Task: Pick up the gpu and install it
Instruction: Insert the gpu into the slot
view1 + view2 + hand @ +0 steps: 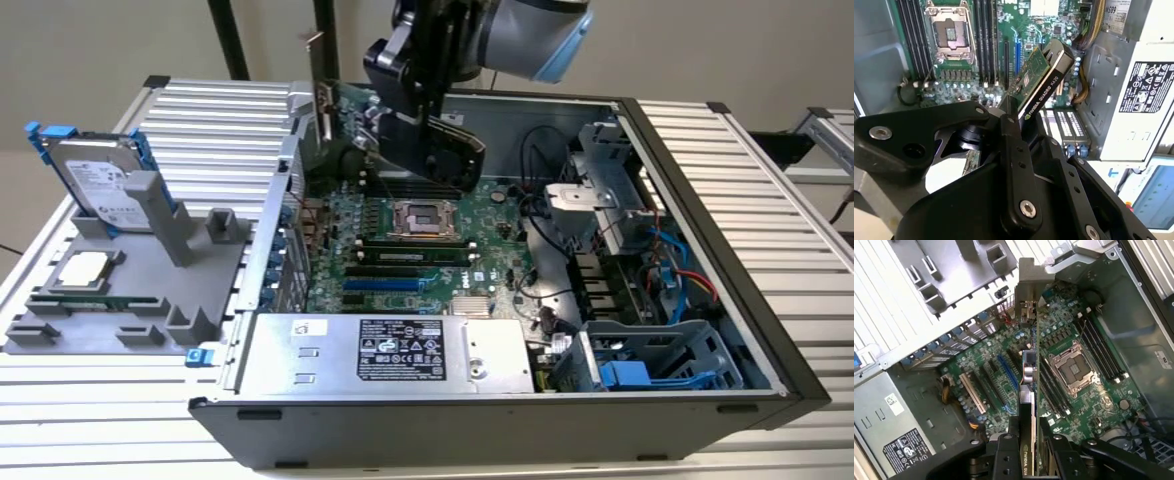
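The gpu [344, 106] is a green card with a silver bracket [1026, 285] at one end. It hangs on edge over the motherboard [400, 260] inside the open computer case. My gripper [416, 128] is shut on the card's middle. In the first wrist view the gpu [1029, 371] runs edge-on away from my gripper [1027, 452], above the blue slot [1006, 372] and beside the empty CPU socket [1074, 369]. In the second wrist view the gpu [1040, 82] sticks out past one finger [1013, 145], clear of the board below.
The case wall [694, 190] surrounds the board. A power supply [387, 350] fills the near side, with cables and a drive cage [641, 365] on the exterior view's right. Outside, a grey fixture [127, 300] holds a hard drive [100, 180] and a CPU chip [83, 268].
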